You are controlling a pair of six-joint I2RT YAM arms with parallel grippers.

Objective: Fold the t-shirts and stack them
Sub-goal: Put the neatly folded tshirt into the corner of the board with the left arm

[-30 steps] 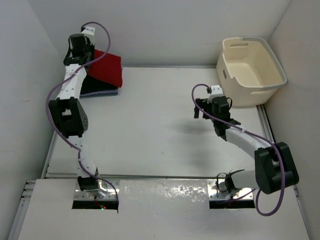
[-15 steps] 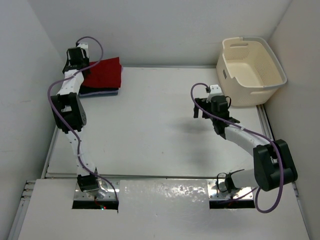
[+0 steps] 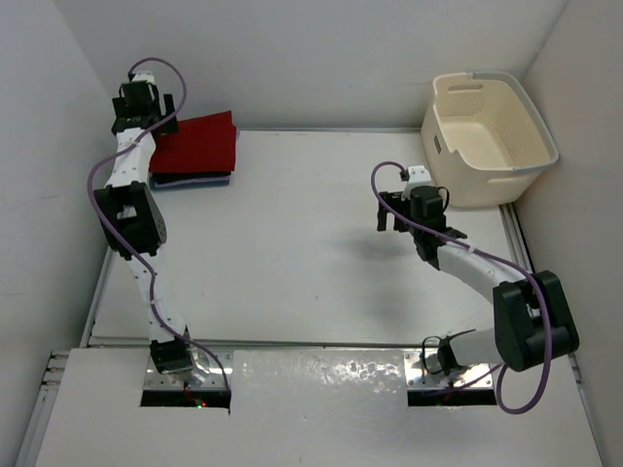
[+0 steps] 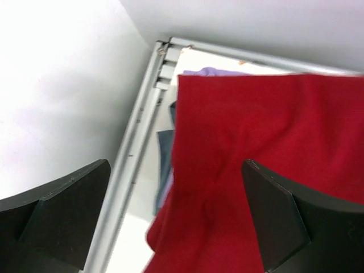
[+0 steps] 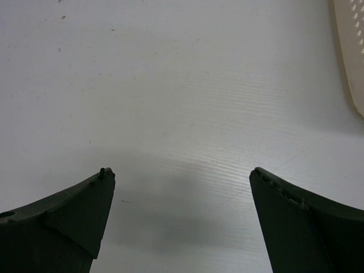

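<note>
- The left fingers (image 3: 141, 105) are seen at the upper left of the top view, by the far left corner of the surface (image 3: 292, 253). They are spread wide.
- In the left wrist view the red t-shirt (image 4: 267, 153) is seen between and beyond the two dark fingertips. It is gripped by neither.
- The red t-shirt is laid folded on top of the stack (image 3: 193, 161), which is set at the far left corner of the surface, upper left in the top view.
- Under the red cloth a black layer (image 3: 190, 175) is shown along the near edge of the stack.
- At the red shirt's left edge in the left wrist view, a lavender shirt (image 4: 213, 72) and a teal-blue shirt (image 4: 165, 148) are partly exposed.
- The right fingers (image 3: 389, 219) are held right of centre in the top view, well apart from the stack. They are spread wide over the bare surface, as shown in the right wrist view.
- A cream laundry basket (image 3: 492, 136) is placed upright at the upper right of the top view, near the right fingers. Its wall is caught at the upper right edge of the right wrist view.
</note>
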